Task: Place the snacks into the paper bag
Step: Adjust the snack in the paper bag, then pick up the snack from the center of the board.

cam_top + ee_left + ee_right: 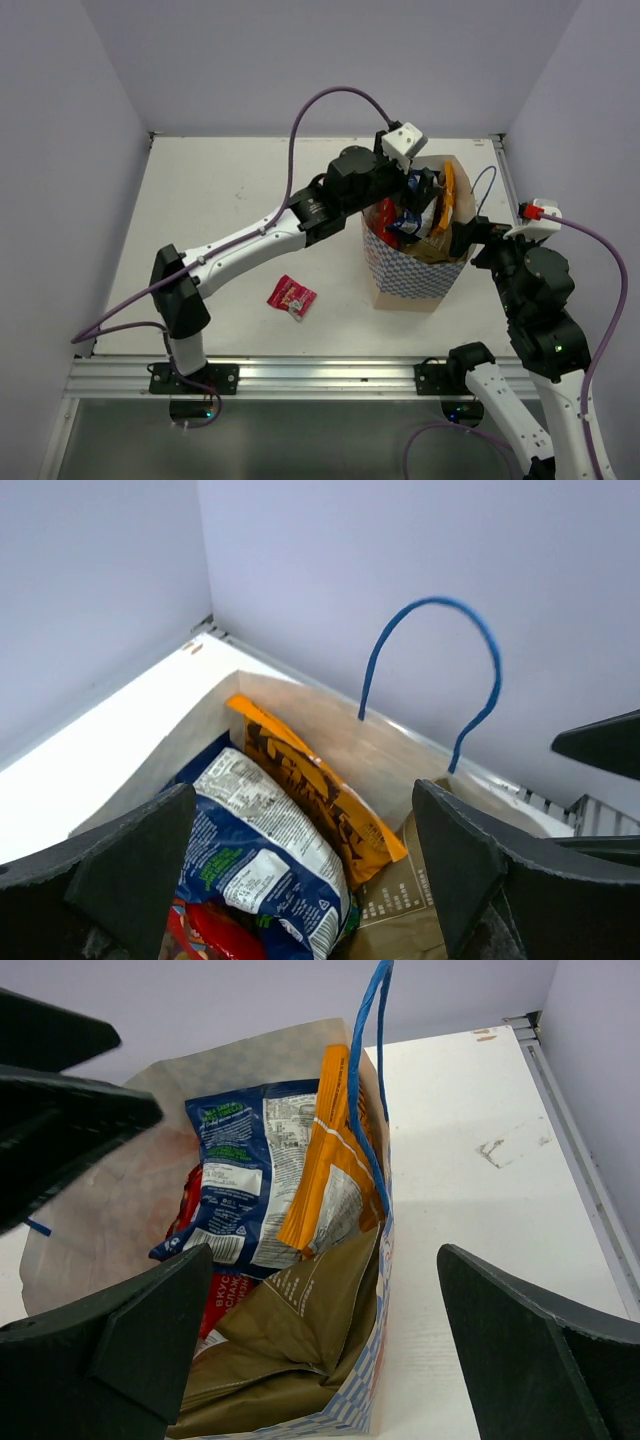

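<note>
The paper bag point(410, 278) is standing on the white worktop point(220, 200), right of the middle in the top view. A dark blue packet point(240, 1175), an orange packet point(335, 1175) and a brown packet point(290, 1340) are sitting inside it. The left pincer point(300, 875) is hanging over the bag's mouth, fingers wide apart, holding nothing. The right pincer point(335, 1360), at the bag's right side, is also gaping wide. One small red packet point(291, 295) is lying lower left of the bag.

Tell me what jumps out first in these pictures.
A tan kraft paper bag with blue zigzag sides, right of centre, is stuffed full, dark blue foil packet and orange foil packet on top. The left end effector hangs open over it. A small red foil packet lies on the table to its left.
</note>
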`<state>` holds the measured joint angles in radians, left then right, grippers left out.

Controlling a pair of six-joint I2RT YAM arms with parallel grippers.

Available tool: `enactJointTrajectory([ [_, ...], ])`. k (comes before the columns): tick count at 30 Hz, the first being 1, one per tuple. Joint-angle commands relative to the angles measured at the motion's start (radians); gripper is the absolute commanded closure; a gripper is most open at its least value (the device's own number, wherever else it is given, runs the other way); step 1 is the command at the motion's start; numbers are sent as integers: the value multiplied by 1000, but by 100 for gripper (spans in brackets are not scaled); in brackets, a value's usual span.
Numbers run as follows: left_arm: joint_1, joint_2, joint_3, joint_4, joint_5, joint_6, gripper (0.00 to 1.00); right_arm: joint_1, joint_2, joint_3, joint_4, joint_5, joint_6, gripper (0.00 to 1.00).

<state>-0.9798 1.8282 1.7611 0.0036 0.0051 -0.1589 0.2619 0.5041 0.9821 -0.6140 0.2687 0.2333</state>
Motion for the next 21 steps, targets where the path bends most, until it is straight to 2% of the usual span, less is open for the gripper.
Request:
enactJointTrajectory([
  [1,1,-64,18,68,50,10,7,3,5,27,11,-5,-12,2],
  [10,3,-224,-34,55,-32,21,5,3,1,29,8,-6,-12,2],
  [14,7,-273,-3,-63,-86,44,4,3,2,30,10,-14,-8,2],
  [17,47,-302,5,-131,-111,12,3,3,4,32,8,-17,-5,2],
  [21,140,-326,-25,-201,-50,-82,2,3,5,30,10,-25,0,1],
])
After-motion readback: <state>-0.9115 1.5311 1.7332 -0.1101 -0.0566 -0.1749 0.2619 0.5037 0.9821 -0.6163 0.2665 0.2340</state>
